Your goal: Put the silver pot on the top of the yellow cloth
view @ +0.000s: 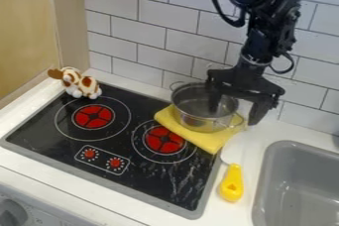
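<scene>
Leaving the round, shiny silver metal pot (pixel 197 111) undisturbed on the flat yellow cloth (pixel 212 141)

With the pot already seated on the cloth, the step in hand looks to be a clean withdrawal. The black two-finger gripper (pixel 236 113) hangs over the pot's sink side, its fingers (pixel 263 112) spread and clenched on nothing: one dips inside the rim, the other is outside, beyond the wall. I'd raise the arm straight up, without swinging sideways, until the inner finger clears the rim. A sideways pull could tip the pot or drag the cloth askew. The looped wire handle (pixel 233 122) near the outer finger deserves care too, as it could snag. Only if better centring matters would I close on the wall and nudge gently; the pot sits toward the cloth's wall end, with bare cloth in front.

That cloth, soft-looking and matt, bridges the smooth black cooktop (pixel 92 143) and the white worktop (pixel 255 138), so the support beneath may be slightly uneven. The pot's polished, curved side could slide under a careless push. Printed red burner discs mark the glossy cooktop, and a plush white-and-brown toy animal (pixel 81 84) sits at its far corner. A yellow-handled utensil (pixel 232 184) lies between cooktop and the rounded grey sink (pixel 298 185); pale rectangular tiles (pixel 138 36) line the wall.
</scene>
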Robot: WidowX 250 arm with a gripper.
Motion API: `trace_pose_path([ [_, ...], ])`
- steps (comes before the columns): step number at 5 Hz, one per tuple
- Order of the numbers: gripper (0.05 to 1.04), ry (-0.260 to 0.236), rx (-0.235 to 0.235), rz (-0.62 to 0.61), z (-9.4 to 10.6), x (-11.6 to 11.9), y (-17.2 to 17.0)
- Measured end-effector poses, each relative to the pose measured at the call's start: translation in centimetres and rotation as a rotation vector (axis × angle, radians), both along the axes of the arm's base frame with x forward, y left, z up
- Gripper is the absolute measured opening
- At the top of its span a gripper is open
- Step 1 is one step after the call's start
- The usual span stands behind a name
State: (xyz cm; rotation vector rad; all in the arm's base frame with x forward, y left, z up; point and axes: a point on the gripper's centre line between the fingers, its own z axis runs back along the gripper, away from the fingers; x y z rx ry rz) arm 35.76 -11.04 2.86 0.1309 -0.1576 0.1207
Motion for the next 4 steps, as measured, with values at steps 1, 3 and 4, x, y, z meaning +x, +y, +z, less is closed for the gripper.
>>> trace_pose_path([
  [1,0.999,-0.078,-0.037,-0.003,3.0,0.1,-0.1],
  [3,0.999,-0.187,-0.068,-0.018,7.3,-2.0,0.8],
  [4,0.999,-0.201,-0.072,-0.020,7.6,-1.8,0.8],
])
